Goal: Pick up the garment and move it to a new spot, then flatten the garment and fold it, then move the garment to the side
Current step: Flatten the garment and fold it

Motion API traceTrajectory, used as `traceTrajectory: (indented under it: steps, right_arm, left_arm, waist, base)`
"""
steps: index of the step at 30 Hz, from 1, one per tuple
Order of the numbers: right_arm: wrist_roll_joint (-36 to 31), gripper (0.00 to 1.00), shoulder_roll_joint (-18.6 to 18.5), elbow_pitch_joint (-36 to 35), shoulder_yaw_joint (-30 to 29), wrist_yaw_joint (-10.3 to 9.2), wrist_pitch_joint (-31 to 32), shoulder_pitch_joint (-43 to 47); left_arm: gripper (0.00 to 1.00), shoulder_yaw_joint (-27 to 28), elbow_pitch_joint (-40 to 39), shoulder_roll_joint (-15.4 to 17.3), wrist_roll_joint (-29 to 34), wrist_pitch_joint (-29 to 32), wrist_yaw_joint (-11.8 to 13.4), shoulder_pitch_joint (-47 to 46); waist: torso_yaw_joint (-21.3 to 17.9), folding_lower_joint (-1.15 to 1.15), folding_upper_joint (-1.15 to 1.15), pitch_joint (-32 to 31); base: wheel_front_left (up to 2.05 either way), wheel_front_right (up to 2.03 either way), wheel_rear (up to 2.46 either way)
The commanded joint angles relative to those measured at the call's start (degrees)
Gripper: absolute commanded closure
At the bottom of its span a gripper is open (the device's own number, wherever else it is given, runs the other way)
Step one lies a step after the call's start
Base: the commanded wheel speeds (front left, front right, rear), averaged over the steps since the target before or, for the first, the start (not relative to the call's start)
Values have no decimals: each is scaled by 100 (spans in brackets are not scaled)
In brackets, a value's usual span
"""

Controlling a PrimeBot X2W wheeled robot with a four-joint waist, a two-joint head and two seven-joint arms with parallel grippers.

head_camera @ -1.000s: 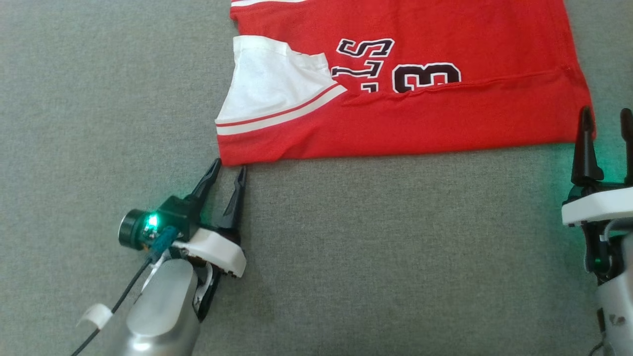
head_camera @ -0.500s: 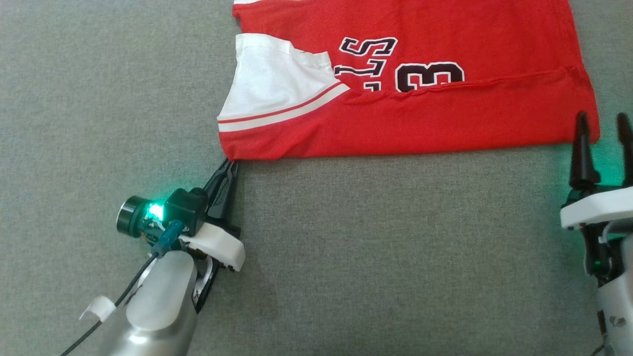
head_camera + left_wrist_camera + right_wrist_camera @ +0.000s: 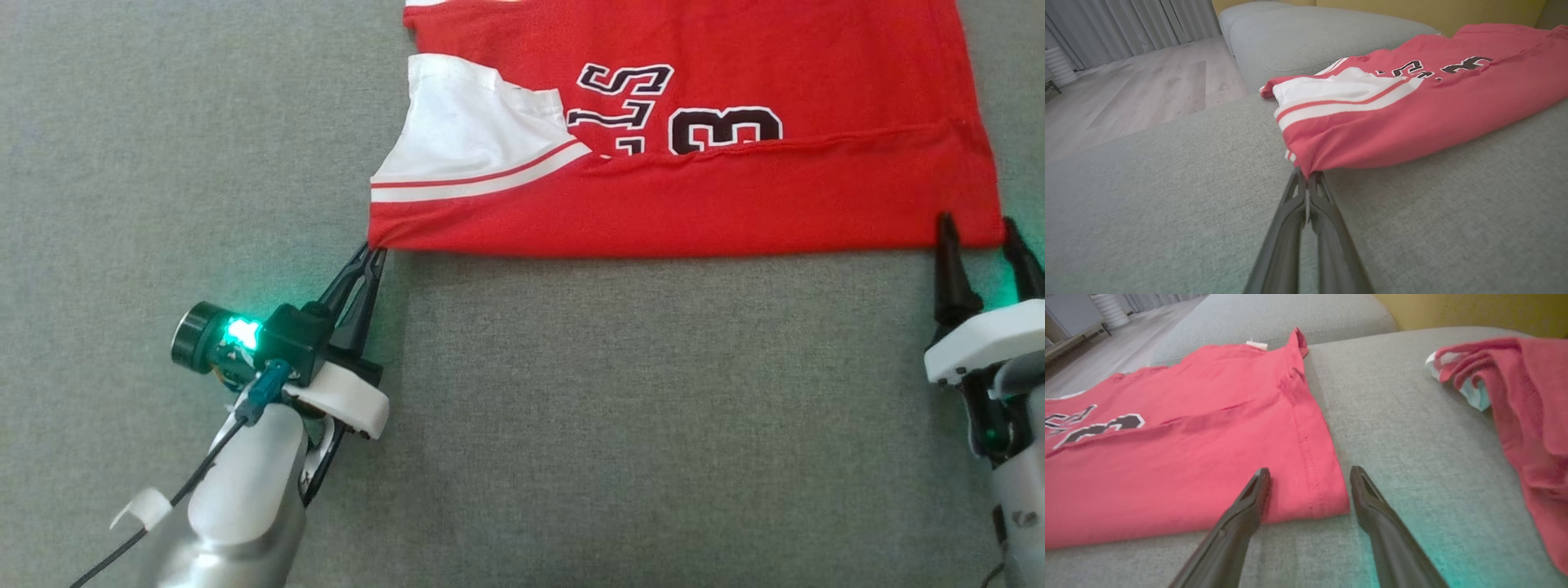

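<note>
the red garment [image 3: 694,204] lies spread on the grey sofa cushion [image 3: 571,408], with its near edge folded over. the left tool [image 3: 371,249] is closed, pinching the garment's near left corner. the right tool [image 3: 978,222] stands open astride the near right corner. the black, white-edged print [image 3: 722,129], sideways in the head view, reads "s", "l" and "3"; the fold hides the rest. a small white tag [image 3: 1256,345] is too small to read. another red cloth [image 3: 1527,416] lies bunched apart.
</note>
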Motion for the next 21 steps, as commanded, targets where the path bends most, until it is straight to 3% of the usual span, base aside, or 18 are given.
traceTrajectory:
  steps: [1, 4, 5, 6, 8, 21]
  right_arm:
    - [3, 0, -131, -88, 94, -4, 29, -11]
    - [95, 1, -124, 45, 125, -4, 197, 12]
    - [118, 11, -132, 57, 145, -4, 219, 26]
    - [144, 46, -140, 53, 168, -4, 224, 44]
    - [228, 100, -160, 26, 231, -4, 238, 86]
    - [635, 100, -550, -417, 461, -4, 233, 651]
  left_arm:
    - [100, 189, -167, 195, 46, -13, 33, -55]
    - [100, 189, -214, 224, 57, -13, 41, -11]
    - [100, 187, -236, 231, 64, -13, 47, 5]
    - [100, 192, -262, 235, 64, -13, 55, 22]
    - [100, 214, -333, 234, 45, -13, 78, 83]
    - [100, 188, -801, 349, 50, -13, 191, 833]
  waist:
    - [13, 0, 0, -12]
    - [42, 0, 0, -53]
    - [49, 0, 0, -65]
    - [51, 0, 0, -78]
    - [45, 0, 0, -100]
    - [18, 0, 0, -422]
  base:
    - [0, 0, 0]
    - [0, 0, 0]
    - [0, 0, 0]
    - [0, 0, 0]
    - [0, 0, 0]
    - [0, 0, 0]
